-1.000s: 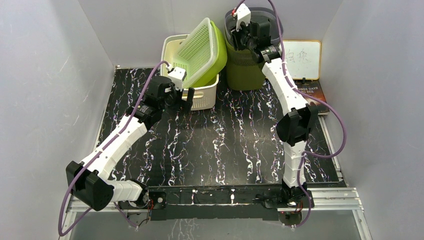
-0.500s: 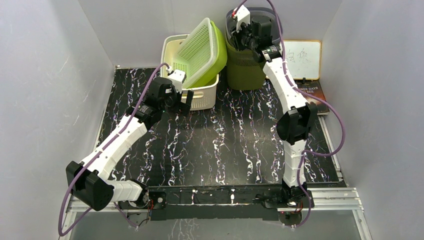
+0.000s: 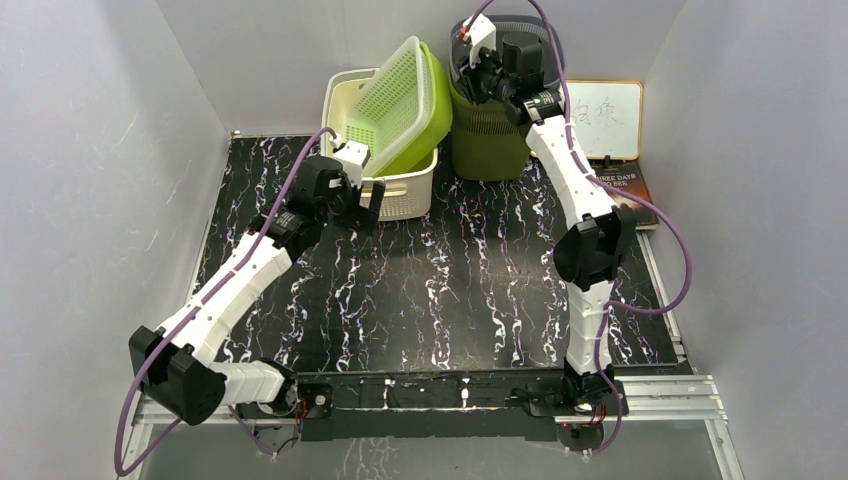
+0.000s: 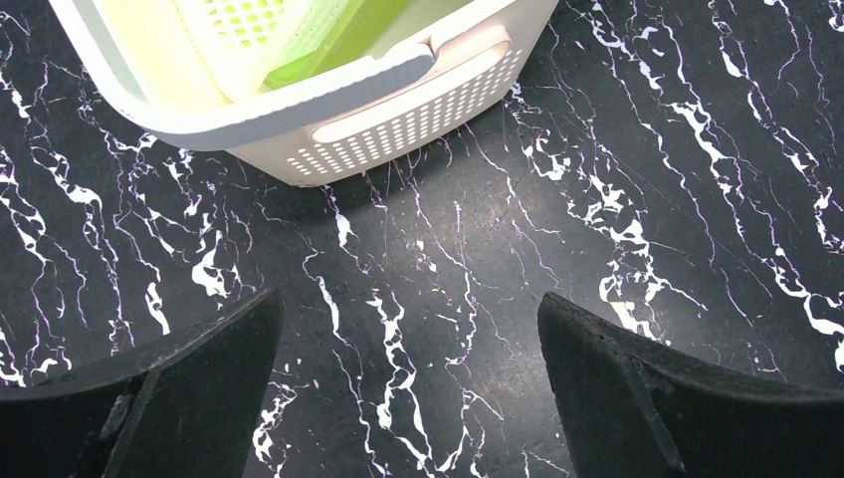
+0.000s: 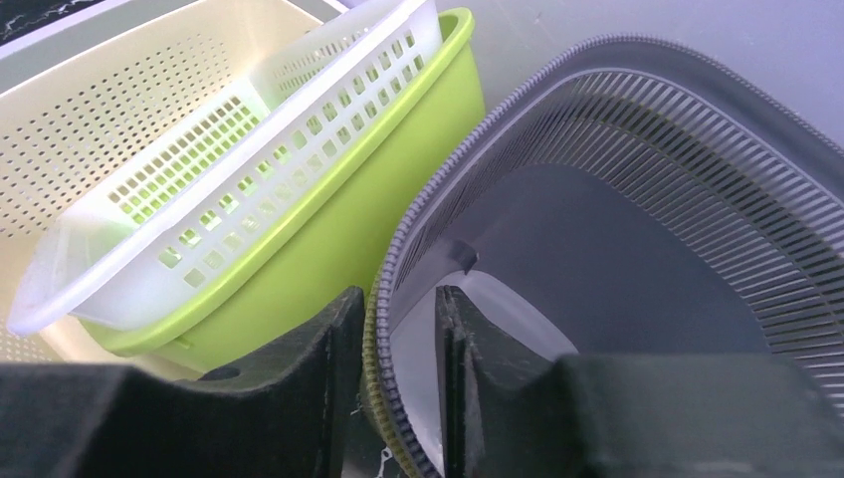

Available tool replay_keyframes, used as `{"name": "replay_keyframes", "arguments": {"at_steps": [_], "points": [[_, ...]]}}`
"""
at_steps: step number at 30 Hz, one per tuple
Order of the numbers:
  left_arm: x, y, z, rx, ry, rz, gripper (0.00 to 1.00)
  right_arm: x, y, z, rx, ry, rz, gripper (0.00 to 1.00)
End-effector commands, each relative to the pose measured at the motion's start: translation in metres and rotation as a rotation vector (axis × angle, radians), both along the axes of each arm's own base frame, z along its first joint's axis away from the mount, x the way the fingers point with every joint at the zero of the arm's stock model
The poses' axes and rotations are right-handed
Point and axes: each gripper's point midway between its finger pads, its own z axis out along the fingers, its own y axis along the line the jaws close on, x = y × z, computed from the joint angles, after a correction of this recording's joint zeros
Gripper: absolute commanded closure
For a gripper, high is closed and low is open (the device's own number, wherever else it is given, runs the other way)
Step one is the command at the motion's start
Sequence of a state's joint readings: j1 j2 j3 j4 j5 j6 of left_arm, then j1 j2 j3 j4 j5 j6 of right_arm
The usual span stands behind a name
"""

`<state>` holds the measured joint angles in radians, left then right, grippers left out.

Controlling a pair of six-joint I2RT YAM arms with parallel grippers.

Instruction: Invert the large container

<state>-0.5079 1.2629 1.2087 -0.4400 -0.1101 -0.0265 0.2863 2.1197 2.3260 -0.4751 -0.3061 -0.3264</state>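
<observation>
Right wrist view: the right tool point(image 5: 396, 299), narrowly spread, straddles the 9 o'clock rim of the large container point(image 5: 637, 229), that rim running toward 1 o'clock, seemingly not yet clamped.

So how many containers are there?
5: cream basket at back, holding white strainer and lime tub; olive bin beside it, grey slotted liner inside. Others may be nested unseen.

Overhead camera looks down from 6 o'clock; both close wrist cameras share the perforated cream plastic basket point(image 3: 408, 194) at 12.
</observation>
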Motion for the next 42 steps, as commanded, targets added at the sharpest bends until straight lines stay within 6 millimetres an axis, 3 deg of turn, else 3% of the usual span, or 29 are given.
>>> {"name": "replay_keyframes", "arguments": {"at_steps": [1,3,4,6,7,11,15,23,32,35,39,42], "points": [[-0.006,0.005,0.027,-0.018,-0.054,0.011,0.02,-0.009,-0.027,0.001,-0.026,0.039,-0.110,0.66],[-0.006,0.005,0.025,-0.018,-0.049,0.014,0.02,-0.009,-0.028,-0.004,-0.039,0.049,-0.109,0.67],[-0.007,0.005,0.026,-0.021,-0.049,0.015,0.02,-0.009,-0.028,-0.006,-0.047,0.053,-0.107,0.73],[-0.007,0.005,0.025,-0.025,-0.049,0.017,0.02,-0.009,-0.029,-0.005,-0.055,0.056,-0.110,0.96],[-0.008,0.006,0.025,-0.026,-0.050,0.017,0.02,-0.008,-0.032,0.000,-0.054,0.044,-0.126,1.00],[-0.007,0.006,0.027,-0.032,-0.057,0.023,0.02,-0.013,-0.038,0.022,-0.047,0.005,-0.149,1.00],[-0.007,0.005,0.025,-0.034,-0.053,0.020,0.02,-0.033,-0.039,0.044,-0.006,-0.004,-0.136,1.00],[-0.008,0.002,0.020,-0.043,-0.039,0.009,0.02,-0.079,-0.034,0.058,0.101,0.076,-0.119,1.00],[-0.012,0.001,0.019,-0.068,-0.038,0.015,0.02,-0.092,-0.036,0.081,0.148,0.057,-0.126,1.00],[-0.015,0.003,0.016,-0.066,-0.032,0.019,0.02,-0.095,-0.030,0.074,0.148,0.090,-0.107,1.00],[-0.018,0.005,0.013,-0.067,-0.029,0.022,0.02,-0.099,-0.019,0.036,0.100,0.185,-0.124,0.98],[-0.018,0.005,0.010,-0.063,-0.022,0.020,0.02,-0.103,-0.014,0.010,0.035,0.205,-0.192,0.66]]}}
